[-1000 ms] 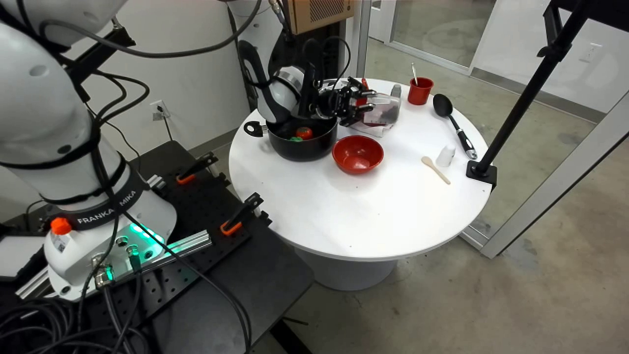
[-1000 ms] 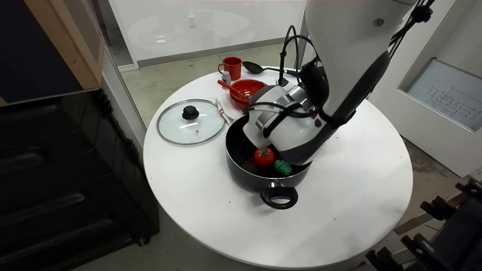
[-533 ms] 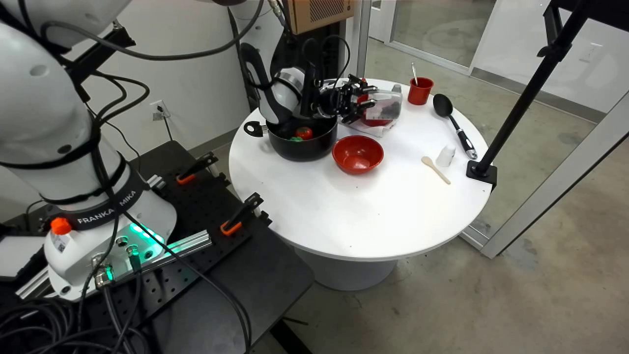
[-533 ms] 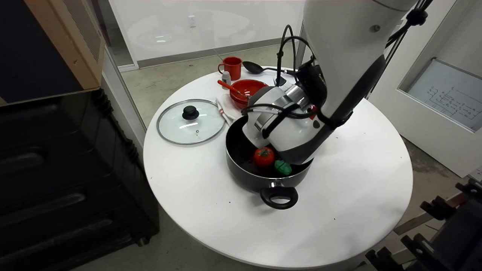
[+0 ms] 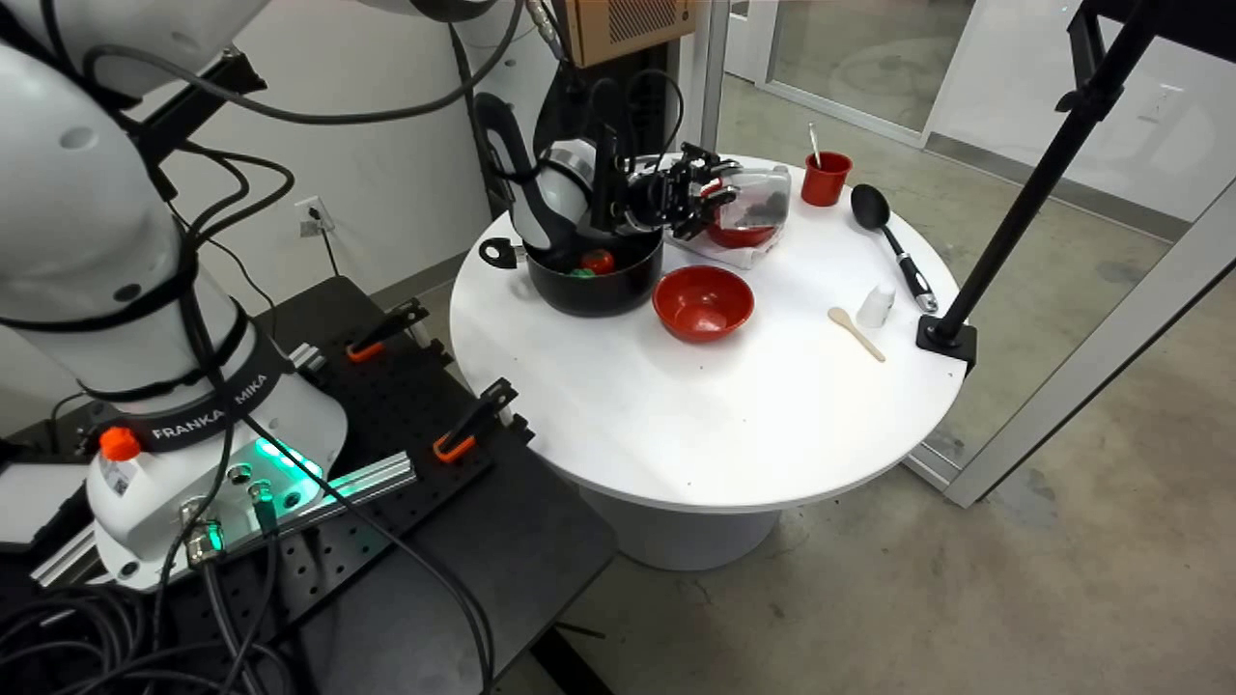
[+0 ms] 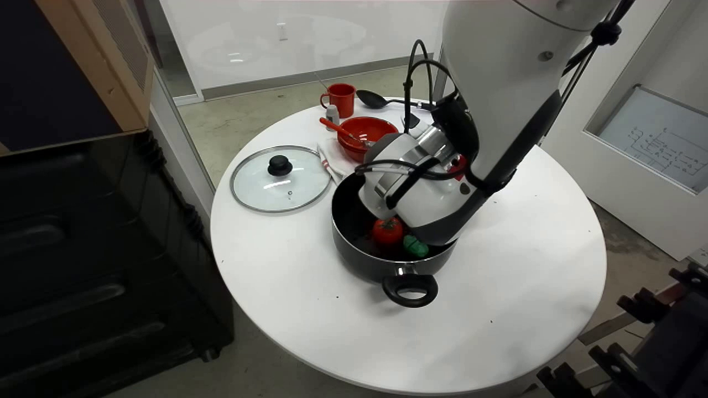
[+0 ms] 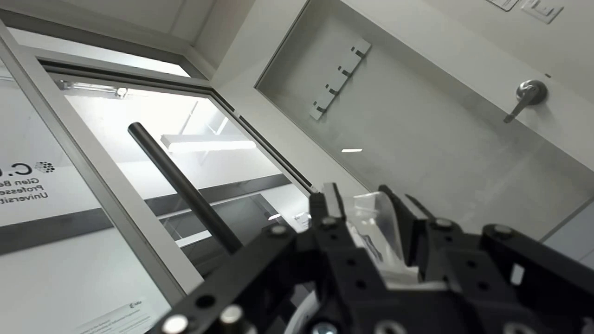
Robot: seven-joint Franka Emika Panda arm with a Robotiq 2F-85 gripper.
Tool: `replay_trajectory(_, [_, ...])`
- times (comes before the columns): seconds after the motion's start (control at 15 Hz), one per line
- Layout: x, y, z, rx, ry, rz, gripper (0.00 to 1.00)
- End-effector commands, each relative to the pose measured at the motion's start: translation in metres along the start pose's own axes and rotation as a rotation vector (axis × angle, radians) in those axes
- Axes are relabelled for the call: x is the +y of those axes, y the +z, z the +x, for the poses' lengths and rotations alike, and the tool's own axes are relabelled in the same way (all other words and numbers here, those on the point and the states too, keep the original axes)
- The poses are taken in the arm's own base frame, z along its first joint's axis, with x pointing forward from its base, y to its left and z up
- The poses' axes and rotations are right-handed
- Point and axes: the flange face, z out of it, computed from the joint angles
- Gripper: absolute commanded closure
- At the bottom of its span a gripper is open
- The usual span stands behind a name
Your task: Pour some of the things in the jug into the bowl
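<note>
Jug (image 5: 761,200) is over the white table (image 5: 734,434), held in the robot's gripper (image 5: 736,181). The two fingers (image 7: 404,222) are squeezed tight on it.

The biggest thing is the white robot arm (image 5: 72,232). It says "FRANKA" and then "MIKA" on a black band (image 5: 179,442), with a black cord (image 5: 229,434) in between. A big glass pane (image 7: 51,204) has writing (image 7: 24,187) that is back to front: a big letter like a C, with a mark made of dots (image 7: 45,167) beside it, then "Glen Be", "Profess" and "Universit", all cut off at the edge. Thin lines are drawn on a white board (image 6: 658,160), too small to read. A pale sheet (image 7: 116,322) has tiny print that I cannot read.

A red bowl (image 5: 703,307) stands just beside a black pot (image 5: 591,294). The jug is over a second red bowl (image 5: 742,237) or in front of it; I can't tell which.

The jug is whitish and see-through, and it shines. Dark stuff (image 5: 766,212) shows through its side. Up close, its clear round edge pokes up between the fingers, with grey marks (image 7: 371,246) too blurry to read. I can't tell which way its open top points.

A little sticker (image 5: 118,480) by an orange knob (image 5: 120,444) on the robot is too small to read.
</note>
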Motion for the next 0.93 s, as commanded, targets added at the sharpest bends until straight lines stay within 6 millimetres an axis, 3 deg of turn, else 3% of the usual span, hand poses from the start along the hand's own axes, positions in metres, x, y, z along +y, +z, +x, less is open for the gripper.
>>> replay_trajectory(0.0, [0.0025, -0.0044, 0.0015, -0.029, 0.016, -0.055, 0.93])
replay_trajectory(0.87, [0.0018, -0.0060, -0.0011, -0.039, 0.020, -0.077, 0.93])
